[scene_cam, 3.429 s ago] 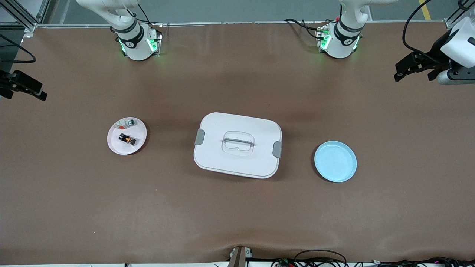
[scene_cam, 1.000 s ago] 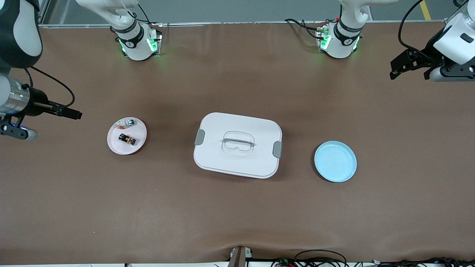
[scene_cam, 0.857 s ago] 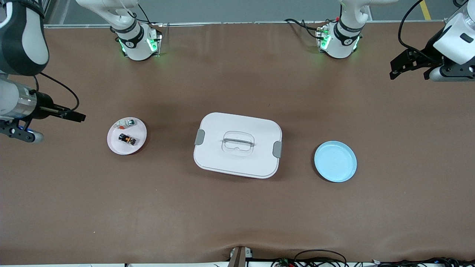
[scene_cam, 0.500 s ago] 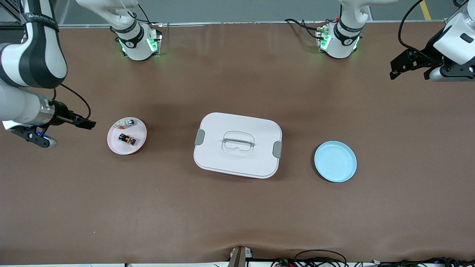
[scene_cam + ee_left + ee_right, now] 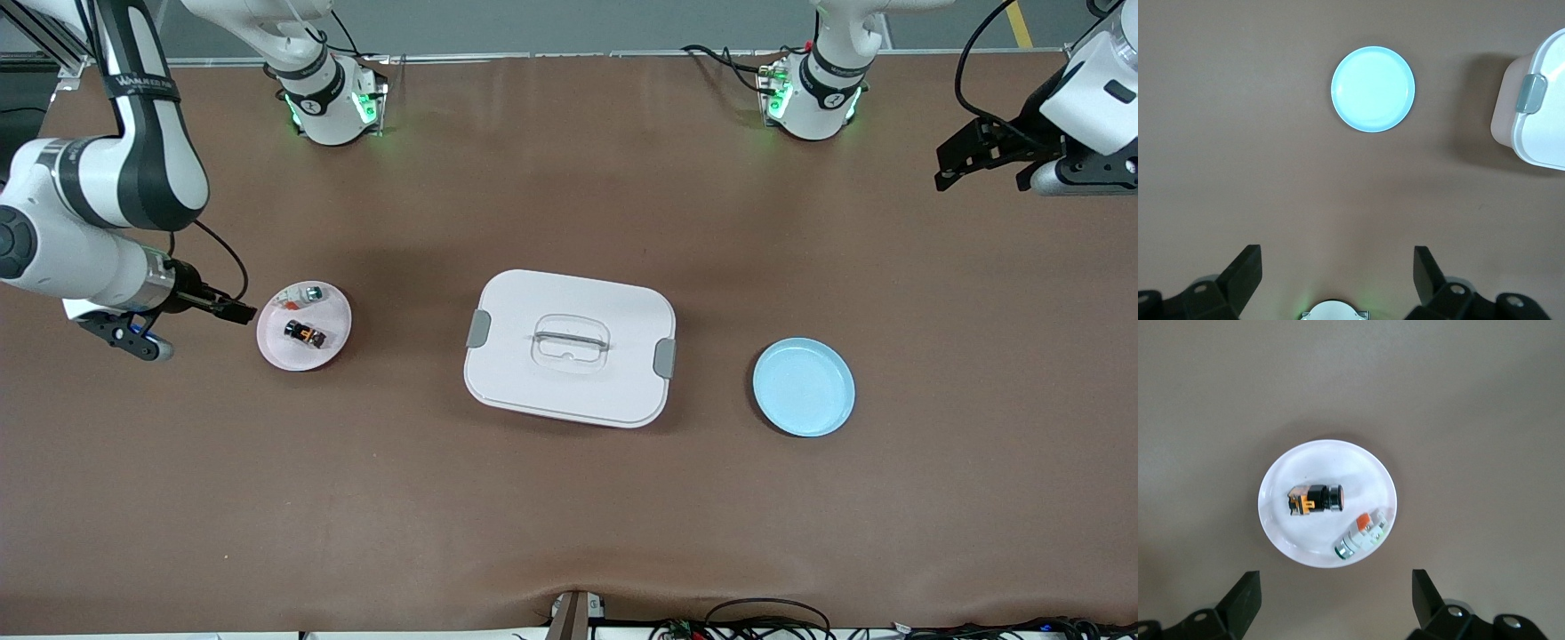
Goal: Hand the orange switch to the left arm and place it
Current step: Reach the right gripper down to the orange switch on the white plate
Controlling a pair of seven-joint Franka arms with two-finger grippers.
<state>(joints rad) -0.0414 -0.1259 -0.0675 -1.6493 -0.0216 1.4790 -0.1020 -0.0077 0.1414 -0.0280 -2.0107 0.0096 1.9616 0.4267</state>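
The orange switch (image 5: 305,334) (image 5: 1317,499), a stubby black part with orange marks, lies on its side on the pink plate (image 5: 280,345) (image 5: 1338,461). My right gripper (image 5: 235,311) (image 5: 1336,590) hangs open just beside that plate, toward the right arm's end of the table, with nothing between its fingers. The white box (image 5: 569,348) (image 5: 1538,127) sits mid-table with its lid on and its grey clips showing. My left gripper (image 5: 982,178) (image 5: 1337,263) waits open and empty, high over the left arm's end of the table.
A pale grey-white part with a green end (image 5: 302,294) (image 5: 1363,535) shares the pink plate, farther from the front camera than the switch. An empty blue plate (image 5: 804,387) (image 5: 1373,89) lies between the box and the left arm's end.
My right arm has swung in from the table's end toward the pink plate, and its open gripper now hangs at the plate's rim. The left arm has barely moved.
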